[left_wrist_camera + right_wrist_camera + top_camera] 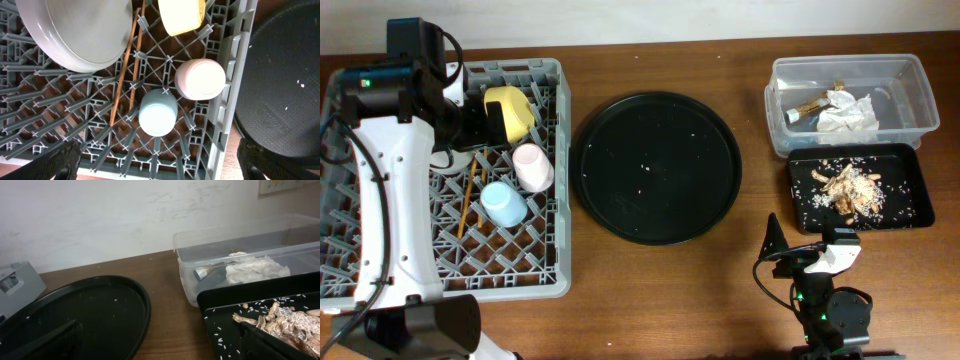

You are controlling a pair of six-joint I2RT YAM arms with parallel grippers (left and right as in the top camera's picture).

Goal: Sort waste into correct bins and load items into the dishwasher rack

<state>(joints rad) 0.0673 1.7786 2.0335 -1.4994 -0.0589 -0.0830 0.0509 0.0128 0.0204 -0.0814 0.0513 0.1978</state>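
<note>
Both spread empty, the left hand (160, 162) should lift straight clear of the loaded dishwasher rack (520, 265) while the right hand (160, 347) rests.

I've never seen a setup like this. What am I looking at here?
Two robot arms sit at a wooden table. One picture looks down from above; the other two come from cameras on each wrist. The left gripper hangs open over a grey plastic lattice rack holding a pale grey round plate, small yellow bowl, pink cup, light blue cup and brown chopsticks. The right gripper, also open, holds nothing. A round black tray sits mid-table. A clear plastic tub holds a crumpled white napkin and gold-brown wrapper; a black rectangular tray holds tan food scraps.
</note>
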